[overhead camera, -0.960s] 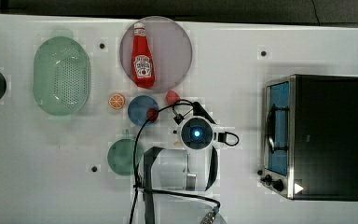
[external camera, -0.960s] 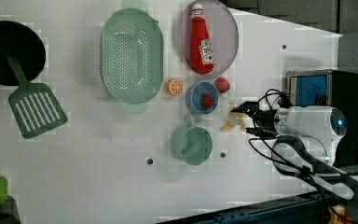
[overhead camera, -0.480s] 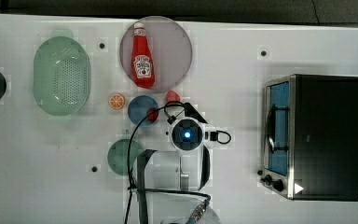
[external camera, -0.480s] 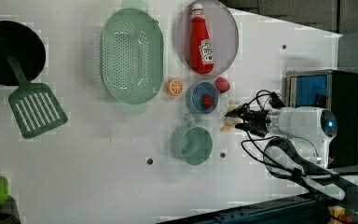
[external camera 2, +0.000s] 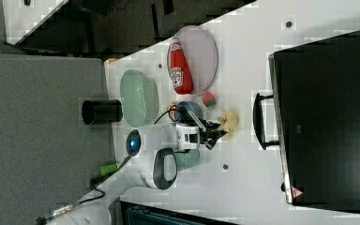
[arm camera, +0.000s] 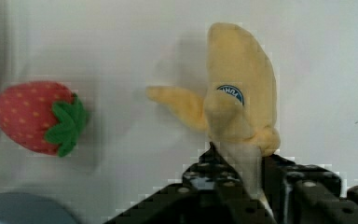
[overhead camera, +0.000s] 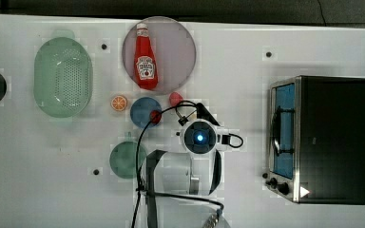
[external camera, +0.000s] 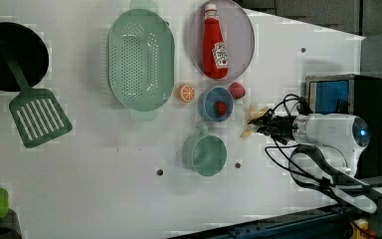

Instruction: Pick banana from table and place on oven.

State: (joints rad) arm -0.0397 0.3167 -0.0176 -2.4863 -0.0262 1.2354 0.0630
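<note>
Beside the strawberry, the gripper pinches the banana on the table.

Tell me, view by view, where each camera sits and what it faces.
Top view: overhead, straight down on the table; arm's back.
Left view: high, oven far; gripper at the banana.
Right view: high, oven near, arm side-on.
Wrist view: behind the fingers, banana and strawberry.
All but the top view share the banana.
</note>
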